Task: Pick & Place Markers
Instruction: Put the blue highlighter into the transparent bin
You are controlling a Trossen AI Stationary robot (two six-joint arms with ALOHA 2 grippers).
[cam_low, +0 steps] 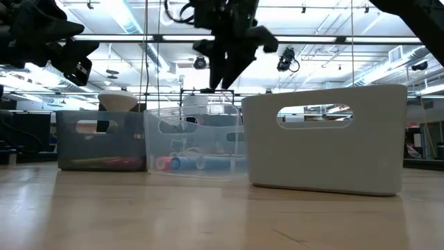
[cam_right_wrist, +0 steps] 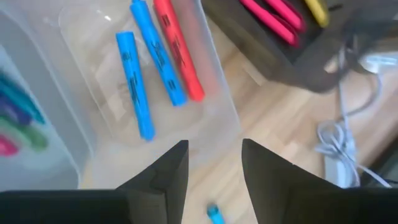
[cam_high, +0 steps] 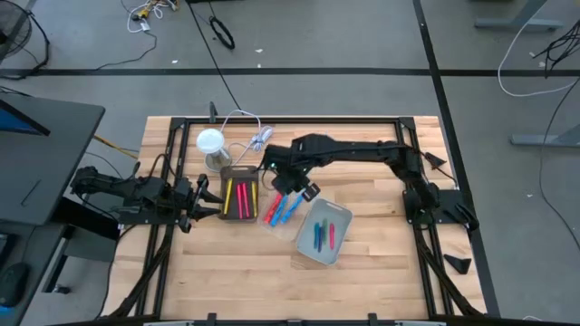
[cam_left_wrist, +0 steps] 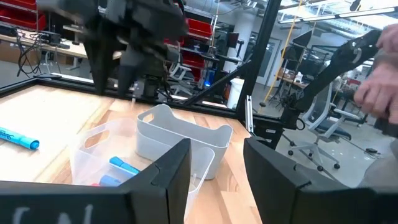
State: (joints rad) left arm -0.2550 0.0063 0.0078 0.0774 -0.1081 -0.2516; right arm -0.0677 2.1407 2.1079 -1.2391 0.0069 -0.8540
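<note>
Three bins stand in a row on the wooden table. The dark bin (cam_high: pixel 240 195) holds yellow and pink markers (cam_right_wrist: pixel 273 15). The clear bin (cam_low: pixel 194 149) holds two blue markers (cam_right_wrist: pixel 134 84) and a red one (cam_right_wrist: pixel 180 53). The white bin (cam_high: pixel 323 233) holds green, blue and pink markers. One blue marker (cam_right_wrist: pixel 214 213) lies loose on the table beside the clear bin and also shows as the blue marker (cam_left_wrist: pixel 18 138). My right gripper (cam_right_wrist: pixel 214 165) hovers open above the clear bin's edge, empty. My left gripper (cam_left_wrist: pixel 217 168) waits open at the table's left, by the dark bin.
A white round-topped lamp (cam_high: pixel 210 142) and a white cable bundle (cam_high: pixel 258 138) sit at the far side behind the dark bin. A black frame runs round the table. A person's hand (cam_left_wrist: pixel 379 93) shows beyond the table's near side. Bare wood lies toward the near edge.
</note>
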